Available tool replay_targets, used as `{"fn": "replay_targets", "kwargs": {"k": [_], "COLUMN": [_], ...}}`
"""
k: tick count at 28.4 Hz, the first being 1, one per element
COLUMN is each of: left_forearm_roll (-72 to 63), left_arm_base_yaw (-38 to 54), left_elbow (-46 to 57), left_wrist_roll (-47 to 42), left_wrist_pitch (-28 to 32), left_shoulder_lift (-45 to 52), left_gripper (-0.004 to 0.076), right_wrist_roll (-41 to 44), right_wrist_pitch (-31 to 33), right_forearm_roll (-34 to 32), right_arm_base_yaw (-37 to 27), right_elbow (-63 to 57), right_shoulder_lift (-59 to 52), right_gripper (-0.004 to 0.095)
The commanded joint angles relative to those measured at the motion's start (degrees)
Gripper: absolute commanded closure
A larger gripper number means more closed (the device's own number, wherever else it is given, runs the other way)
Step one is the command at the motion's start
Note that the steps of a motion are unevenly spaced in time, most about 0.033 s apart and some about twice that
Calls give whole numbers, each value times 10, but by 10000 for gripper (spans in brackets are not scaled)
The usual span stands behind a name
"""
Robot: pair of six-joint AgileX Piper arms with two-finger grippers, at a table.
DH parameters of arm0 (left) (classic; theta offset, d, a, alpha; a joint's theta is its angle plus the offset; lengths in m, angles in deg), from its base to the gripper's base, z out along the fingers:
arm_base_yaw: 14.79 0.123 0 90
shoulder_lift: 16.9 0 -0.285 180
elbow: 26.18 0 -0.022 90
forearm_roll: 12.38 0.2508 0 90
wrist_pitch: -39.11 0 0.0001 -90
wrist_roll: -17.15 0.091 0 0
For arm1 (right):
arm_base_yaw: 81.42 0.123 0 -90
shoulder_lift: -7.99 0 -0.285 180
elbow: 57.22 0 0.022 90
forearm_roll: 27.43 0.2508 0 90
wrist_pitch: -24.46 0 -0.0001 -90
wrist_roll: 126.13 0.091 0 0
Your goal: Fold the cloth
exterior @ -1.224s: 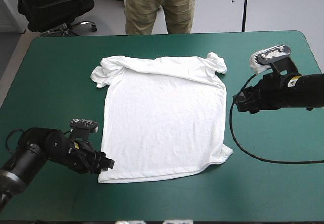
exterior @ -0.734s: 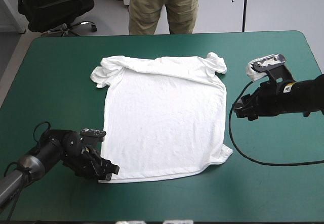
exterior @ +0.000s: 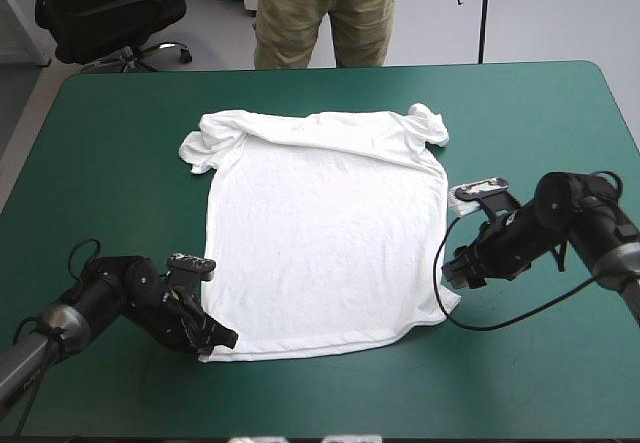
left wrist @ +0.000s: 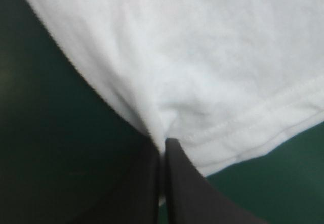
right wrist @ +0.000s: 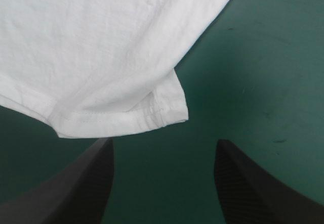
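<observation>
The white T-shirt lies spread flat on the teal-green cover, collar toward the far edge, both sleeves bunched. My left gripper sits at the hem's near-left corner, its black fingers pressed together with the T-shirt hem pinched between their tips. My right gripper hovers low beside the hem's near-right corner. Its fingers stand wide apart, and the T-shirt corner lies just ahead of the gap, not between them.
Bare teal-green cover surrounds the shirt on all sides, widest at the left, the right and the near edge. A person's legs stand beyond the far edge, away from the tabletop.
My left gripper came down onto the hem's near-left corner and shut on it. My right arm swung down and inward from beside the shirt's right edge to the near-right corner, fingers still apart.
</observation>
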Motion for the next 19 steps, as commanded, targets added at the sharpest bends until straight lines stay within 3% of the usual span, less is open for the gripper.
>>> {"fn": "replay_targets", "kwargs": {"k": [1,7,19], "left_forearm_roll": [-33,-34,-34], "left_arm_base_yaw": [-4,-4,-4], "left_elbow": [7,7,7], "left_wrist_roll": [-6,-5,-5], "left_wrist_pitch": [43,44,69], "left_shoulder_lift": [-7,-7,-7], "left_gripper": [741,741,741], "right_wrist_roll": [3,57,23], "right_wrist_pitch": [-26,-63,-82], "right_forearm_roll": [0,-78,-1], "right_arm_base_yaw": [32,67,68], "right_elbow": [1,1,-52], "right_shoulder_lift": [24,79,115], "right_gripper": [395,399,408]}}
